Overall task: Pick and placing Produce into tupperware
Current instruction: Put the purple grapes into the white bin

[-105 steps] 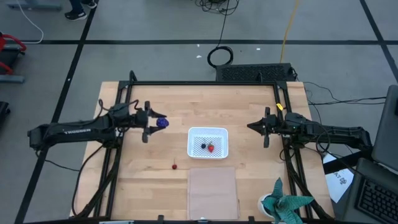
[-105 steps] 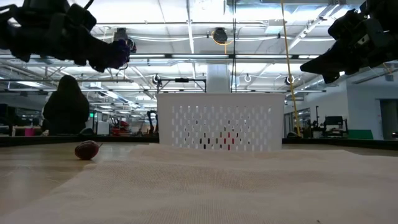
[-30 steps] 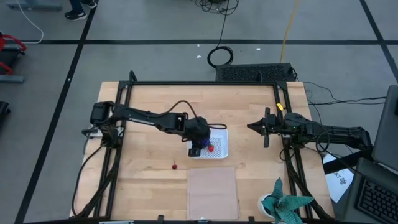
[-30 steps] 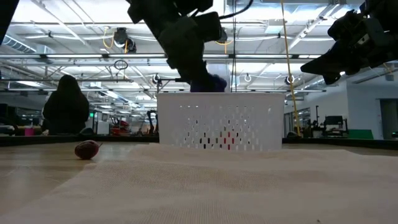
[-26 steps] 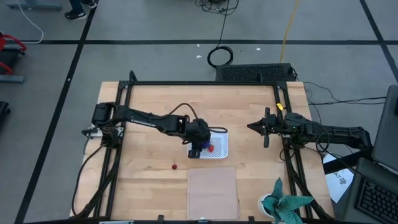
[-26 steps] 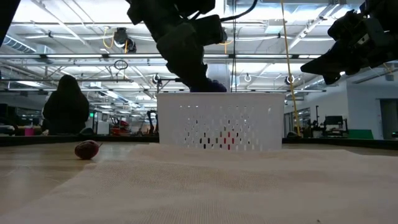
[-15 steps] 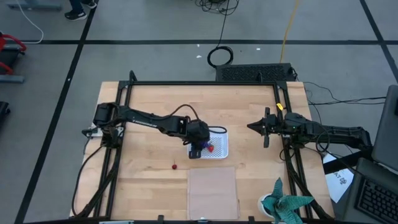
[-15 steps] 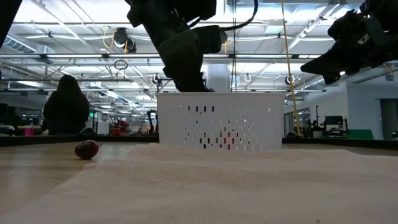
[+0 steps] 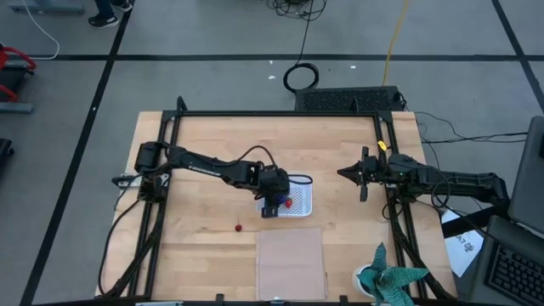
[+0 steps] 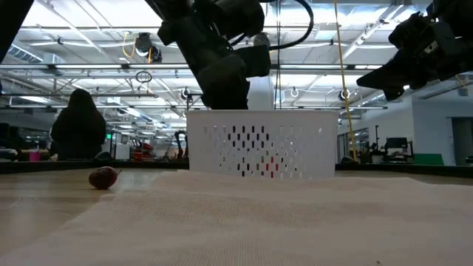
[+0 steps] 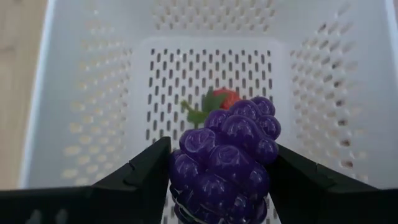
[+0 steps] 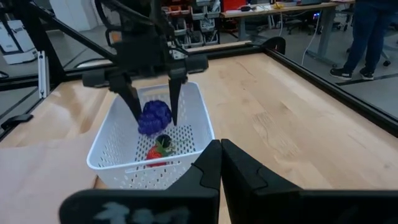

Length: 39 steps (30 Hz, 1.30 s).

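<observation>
The white tub (image 9: pixel 302 181) sits mid-table. Its perforated wall faces the low view (image 10: pixel 259 144). My left gripper (image 9: pixel 272 202) reaches down inside it, shut on the purple grape bunch (image 11: pixel 227 155); the right wrist view also shows the bunch (image 12: pixel 154 117). The red strawberry (image 12: pixel 155 152) and the dark berry (image 12: pixel 163 142) lie on the tub floor. The red cherry (image 9: pixel 239 227) lies on the wood, toward the near-left of the tub. My right gripper (image 9: pixel 342 173) hovers shut, to the right of the tub. My left gripper pinches the grape bunch by its two opposite sides (image 11: pixel 180 168) between the two fingers (image 12: pixel 134 102). The fingers come from above, pointing down into the tub. The bunch hangs between the fingertips, over the berry and strawberry. Whether it touches the floor does not show.
A pale tan panel (image 9: pixel 291 263) lies flat just near of the tub. A teal-and-white object (image 9: pixel 387 280) stands at the near right corner. Black frame rails (image 9: pixel 161 161) run along both sides of the table. A person (image 10: pixel 77 125) sits in the room beyond.
My left gripper has moved down into the tub with the grape bunch. A second ago the bunch showed above the tub's rim in the low view; now it sits below the rim. The gripper has stayed shut on it.
</observation>
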{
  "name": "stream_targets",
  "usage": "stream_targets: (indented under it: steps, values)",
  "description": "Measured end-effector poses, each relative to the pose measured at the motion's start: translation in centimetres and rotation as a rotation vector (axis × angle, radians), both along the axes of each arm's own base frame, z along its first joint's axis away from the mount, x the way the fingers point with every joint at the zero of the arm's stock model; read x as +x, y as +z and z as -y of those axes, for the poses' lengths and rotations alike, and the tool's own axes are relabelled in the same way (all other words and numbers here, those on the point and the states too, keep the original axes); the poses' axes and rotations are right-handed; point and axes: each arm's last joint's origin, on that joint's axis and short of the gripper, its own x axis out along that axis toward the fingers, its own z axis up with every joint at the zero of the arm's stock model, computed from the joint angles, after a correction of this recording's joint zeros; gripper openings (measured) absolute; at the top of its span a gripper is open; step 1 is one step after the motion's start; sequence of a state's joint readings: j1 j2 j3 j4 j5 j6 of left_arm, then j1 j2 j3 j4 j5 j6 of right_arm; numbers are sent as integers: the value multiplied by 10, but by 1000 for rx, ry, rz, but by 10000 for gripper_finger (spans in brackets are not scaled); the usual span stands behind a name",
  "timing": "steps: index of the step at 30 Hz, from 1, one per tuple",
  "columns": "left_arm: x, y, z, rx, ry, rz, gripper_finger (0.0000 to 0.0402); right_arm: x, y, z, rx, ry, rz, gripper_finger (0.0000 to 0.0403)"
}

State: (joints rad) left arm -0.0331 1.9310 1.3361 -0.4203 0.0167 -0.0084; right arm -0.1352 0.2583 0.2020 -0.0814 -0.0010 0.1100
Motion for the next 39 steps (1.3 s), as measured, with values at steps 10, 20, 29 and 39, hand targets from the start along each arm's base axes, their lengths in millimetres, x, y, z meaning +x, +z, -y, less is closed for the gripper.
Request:
stream_targets:
  steps: [10, 20, 29, 39]
  values:
    - [2, -10, 0, 7, -24, -19, 223, 2, -2, 0, 1, 0, -20, 0]
    - [13, 8, -10, -31, -3, -45, 223, 2, -2, 0, 1, 0, -17, 0]
    - [33, 0, -9, -23, -23, -206, 223, 2, -2, 0, 1, 0, -20, 0]
    - [32, -8, -9, -26, -17, -244, 223, 3, -2, 0, 1, 0, -22, 0]
